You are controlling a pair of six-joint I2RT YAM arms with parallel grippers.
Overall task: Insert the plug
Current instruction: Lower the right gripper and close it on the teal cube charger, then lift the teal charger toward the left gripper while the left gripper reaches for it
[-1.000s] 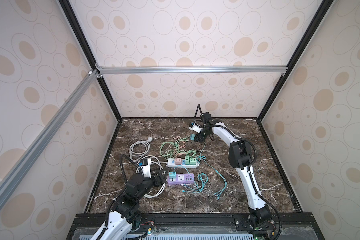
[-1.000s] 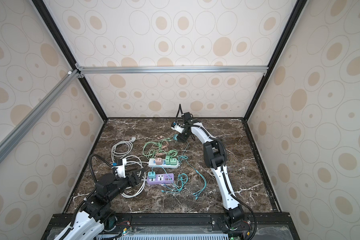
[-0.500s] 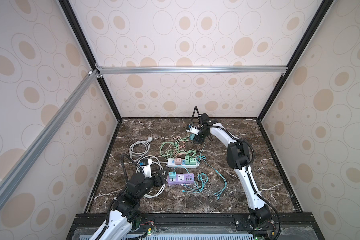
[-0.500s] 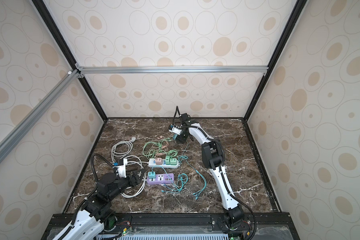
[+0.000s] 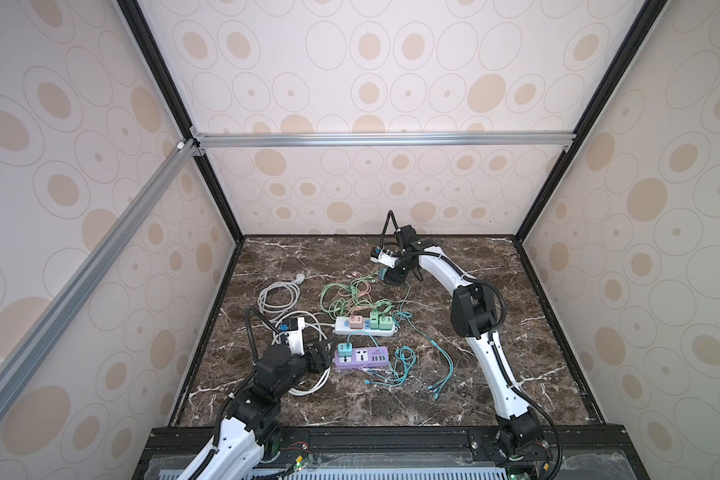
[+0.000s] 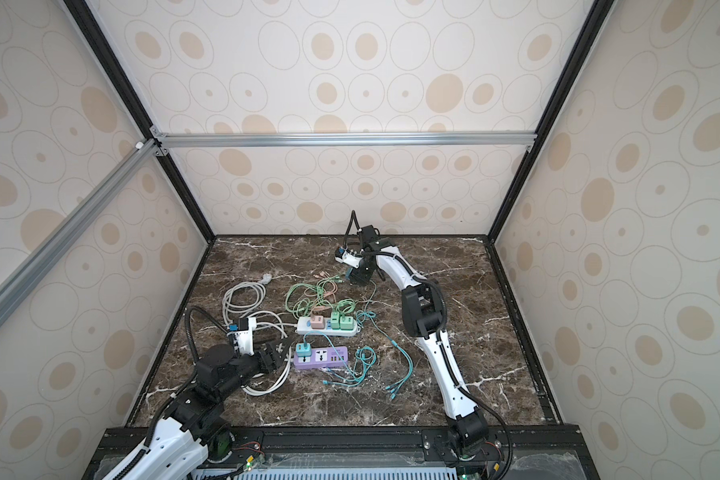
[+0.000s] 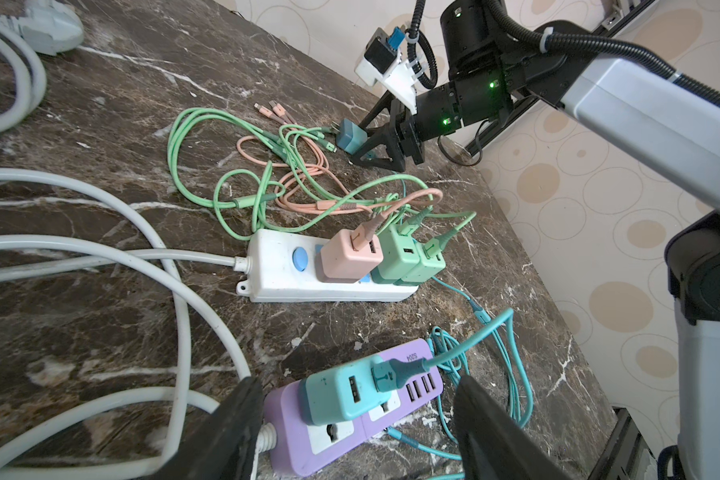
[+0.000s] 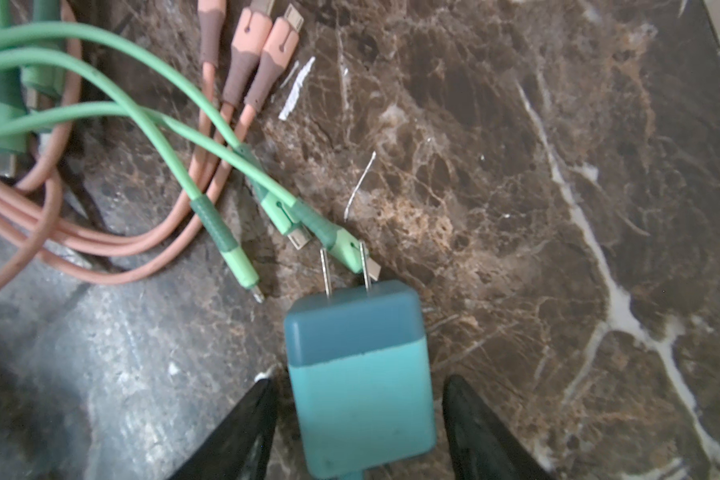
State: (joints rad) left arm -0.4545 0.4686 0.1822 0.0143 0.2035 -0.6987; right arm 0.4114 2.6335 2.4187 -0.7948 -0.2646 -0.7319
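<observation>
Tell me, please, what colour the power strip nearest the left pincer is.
The power strip is purple, clearest in the left wrist view.

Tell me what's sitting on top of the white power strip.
A pink charger and two green chargers stand plugged in side by side on the white strip, next to its blue button. They cover the sockets beneath, so their pins can't be seen.

In the right wrist view the teal plug (image 8: 360, 374) lies between the right fingers (image 8: 242, 432). Its cable end runs off the picture's edge, as do the fingers' roots. In the left wrist view one of the left fingers (image 7: 233, 432) hides part of the cord of the purple power strip (image 7: 412, 359). In both top views the plug (image 5: 382, 274) (image 6: 348, 274) is too small to tell contact.
</observation>
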